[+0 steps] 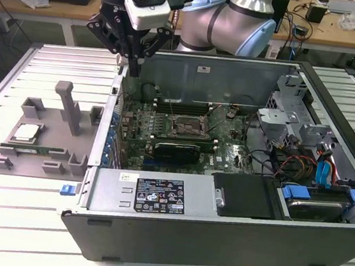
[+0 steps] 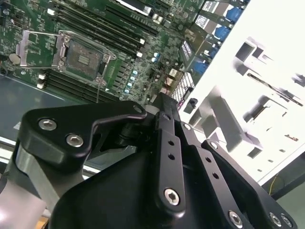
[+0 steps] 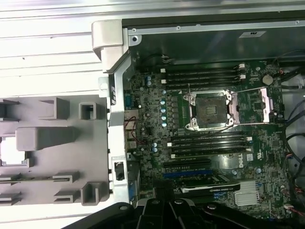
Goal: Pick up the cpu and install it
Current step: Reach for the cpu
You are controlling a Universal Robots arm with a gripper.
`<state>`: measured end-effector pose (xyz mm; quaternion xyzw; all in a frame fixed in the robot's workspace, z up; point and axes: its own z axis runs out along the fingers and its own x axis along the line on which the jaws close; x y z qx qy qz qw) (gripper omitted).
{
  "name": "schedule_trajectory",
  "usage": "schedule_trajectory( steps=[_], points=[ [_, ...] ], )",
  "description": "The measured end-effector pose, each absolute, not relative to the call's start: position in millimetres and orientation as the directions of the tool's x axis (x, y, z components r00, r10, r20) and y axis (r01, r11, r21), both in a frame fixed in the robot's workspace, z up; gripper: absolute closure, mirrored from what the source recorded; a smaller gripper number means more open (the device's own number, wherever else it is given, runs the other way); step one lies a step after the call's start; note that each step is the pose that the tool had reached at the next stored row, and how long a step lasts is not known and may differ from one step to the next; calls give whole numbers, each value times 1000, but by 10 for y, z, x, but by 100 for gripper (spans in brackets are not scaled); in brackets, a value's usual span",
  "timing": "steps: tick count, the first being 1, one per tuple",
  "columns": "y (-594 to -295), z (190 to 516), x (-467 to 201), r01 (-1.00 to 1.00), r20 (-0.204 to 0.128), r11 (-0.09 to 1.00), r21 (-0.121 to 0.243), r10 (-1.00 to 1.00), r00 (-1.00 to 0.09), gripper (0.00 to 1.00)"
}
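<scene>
Caught in the exterior view hanging above the side wall of an open computer case (image 1: pixel 216 240), with the end effector (image 1: pixel 135 70) pinched narrow, fingertips together and clamping nothing. Finds the cpu (image 1: pixel 25 132) well apart from the end effector, lower down and off toward the exterior view's left, lying flat with its silver top up in a square recess of a gray fixture (image 1: pixel 61 140) on the slatted tabletop (image 1: pixel 0 228). Places the motherboard (image 1: pixel 141 125) below the end effector and toward the exterior view's right, inside the case, with the square socket (image 1: pixel 186 129) near the board's middle. Seen in both wrist views past the end effector's black linkages: that socket with its metal retaining frame swung open to one side, and rows of long black memory slots (image 3: pixel 205 76) running along two sides of it. Farther still from the end effector, at the case's end on the exterior view's right — a metal drive cage (image 1: pixel 281 119) and a tangle of blue and red cables (image 1: pixel 322 172).
</scene>
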<state>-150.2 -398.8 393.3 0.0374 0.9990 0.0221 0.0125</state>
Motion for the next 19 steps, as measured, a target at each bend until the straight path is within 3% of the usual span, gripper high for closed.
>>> schedule_trajectory(
  steps=[19],
  points=[
    [-3989, 3933, -1862, 74, -23, 996, 45, 75, -997, 89]
  ],
)
